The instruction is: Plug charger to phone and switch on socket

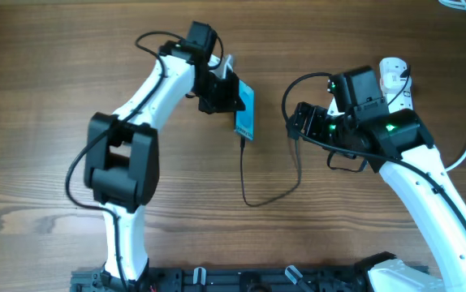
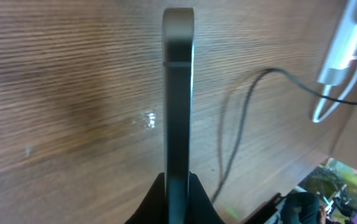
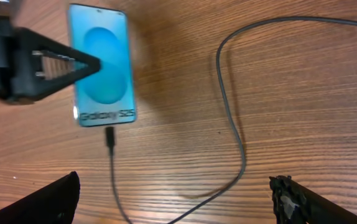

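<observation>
We saw left fingers [image 1: 225, 96] clamped on phone [image 1: 247, 113] above table [image 1: 38, 65] middle; right fingers [image 1: 299, 122] wide, empty; charger [image 1: 248, 182] tip at phone's end.

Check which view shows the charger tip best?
Right wrist: the charger tip is large and sharp at the "Galaxy S25" end of the phone; whether it is seated is unclear. Overhead shows it as a small dark speck below the phone. Left wrist shows only cable beside the edge-on phone, no tip.
</observation>
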Action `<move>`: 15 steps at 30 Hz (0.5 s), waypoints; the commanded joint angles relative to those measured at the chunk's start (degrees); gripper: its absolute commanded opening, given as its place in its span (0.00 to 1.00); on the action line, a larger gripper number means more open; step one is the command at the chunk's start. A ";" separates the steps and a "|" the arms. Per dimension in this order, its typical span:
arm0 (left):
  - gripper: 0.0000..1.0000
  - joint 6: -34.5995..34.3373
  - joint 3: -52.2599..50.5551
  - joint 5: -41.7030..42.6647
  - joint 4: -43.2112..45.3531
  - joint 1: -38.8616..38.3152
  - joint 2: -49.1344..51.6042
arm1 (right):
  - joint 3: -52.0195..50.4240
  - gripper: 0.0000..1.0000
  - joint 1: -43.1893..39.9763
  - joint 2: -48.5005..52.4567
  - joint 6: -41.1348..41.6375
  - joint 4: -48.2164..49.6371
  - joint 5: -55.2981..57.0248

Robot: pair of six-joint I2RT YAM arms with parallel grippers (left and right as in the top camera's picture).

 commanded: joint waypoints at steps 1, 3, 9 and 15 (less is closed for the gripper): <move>0.04 -0.96 0.28 0.09 0.90 -2.51 2.36 | 0.79 1.00 -0.20 -0.70 0.59 0.04 0.35; 0.04 -2.29 0.28 -0.26 2.73 -3.08 2.64 | 0.79 1.00 -0.20 -0.66 0.59 0.31 0.35; 0.04 -5.25 -0.42 -4.46 5.35 -3.15 2.67 | 0.79 1.00 -0.20 -0.68 0.61 1.25 0.33; 0.06 -5.22 -8.59 -4.42 11.13 -3.15 2.67 | 0.79 1.00 -0.20 -0.66 0.66 3.19 -0.76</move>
